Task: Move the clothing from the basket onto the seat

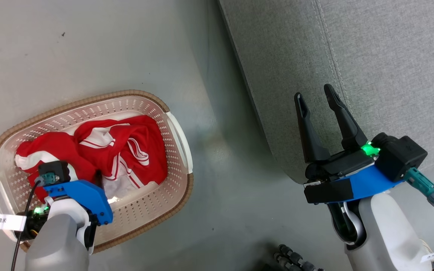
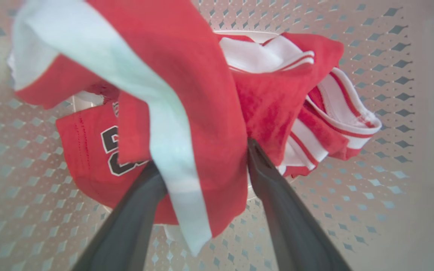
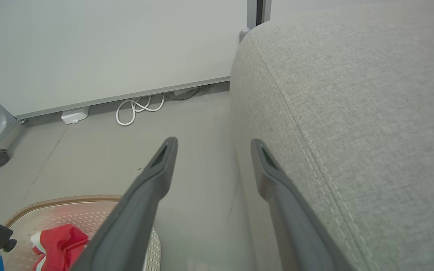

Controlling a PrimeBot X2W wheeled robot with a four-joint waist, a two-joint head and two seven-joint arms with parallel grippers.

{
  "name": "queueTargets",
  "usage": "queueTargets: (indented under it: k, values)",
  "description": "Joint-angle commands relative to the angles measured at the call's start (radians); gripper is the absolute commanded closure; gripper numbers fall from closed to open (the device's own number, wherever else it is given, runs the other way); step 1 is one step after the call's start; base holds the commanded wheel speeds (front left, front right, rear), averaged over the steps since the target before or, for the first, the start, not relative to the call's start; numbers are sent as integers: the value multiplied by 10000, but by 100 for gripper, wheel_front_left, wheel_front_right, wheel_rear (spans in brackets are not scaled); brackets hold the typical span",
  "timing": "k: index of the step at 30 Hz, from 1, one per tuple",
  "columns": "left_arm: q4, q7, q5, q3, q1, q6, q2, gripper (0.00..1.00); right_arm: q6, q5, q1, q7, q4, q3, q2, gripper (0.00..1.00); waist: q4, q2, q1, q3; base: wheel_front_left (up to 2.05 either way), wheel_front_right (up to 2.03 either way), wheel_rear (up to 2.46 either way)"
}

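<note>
**Left pincer astride a fold, nothing lifted yet**

Your left pincer is down in the basket, at the lower left of the head view. Its fingers stand apart with a fold of the clothing lying between them; I judge it not yet clamped. The red garments lie bunched together in the basket, none of them on the seat, which takes up the upper right. Your right pincer hangs spread and empty by the seat's edge, right of centre.

The cloth looks light, soft and limp. Expect it to sag and trail, and perhaps to drag the other garment along. Close on the thick red fold between the fingers, not on the thin white trim, which could slip out. Lift high enough for the hanging tail to clear the basket rim before you cross the strip of floor to the seat.
</note>
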Motion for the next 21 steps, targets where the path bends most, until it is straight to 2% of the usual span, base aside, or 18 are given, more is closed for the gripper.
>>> queueTargets:
  k: [1,5,6,7,8,9,21]
  values:
    - [73,-7,-63,-14,-255,51,9,0,19,45,-172,-6,-45,10,-18,0,-16,1,-1,54,0,0,0]
    - [287,128,33,-144,-469,159,26,0,19,57,-195,-6,-58,8,-18,0,-29,1,-1,145,0,0,0]
    - [319,128,28,-181,-516,181,30,11,19,62,-204,-6,-60,11,-18,0,-32,1,-1,164,0,0,0]
    - [344,92,47,-207,-554,214,42,50,19,76,-211,-6,-60,14,-18,0,-33,1,-1,179,0,0,0]
    - [374,68,69,-236,-578,260,50,68,19,84,-218,-6,-56,15,-18,0,-32,1,-1,190,0,0,0]
    - [408,45,85,-261,-601,283,50,100,19,85,-225,-6,-53,16,-18,0,-31,1,-1,198,0,0,0]
    - [668,-112,-54,-455,-689,230,-54,100,19,1,-235,-6,28,-9,-18,0,84,1,-1,59,0,0,0]
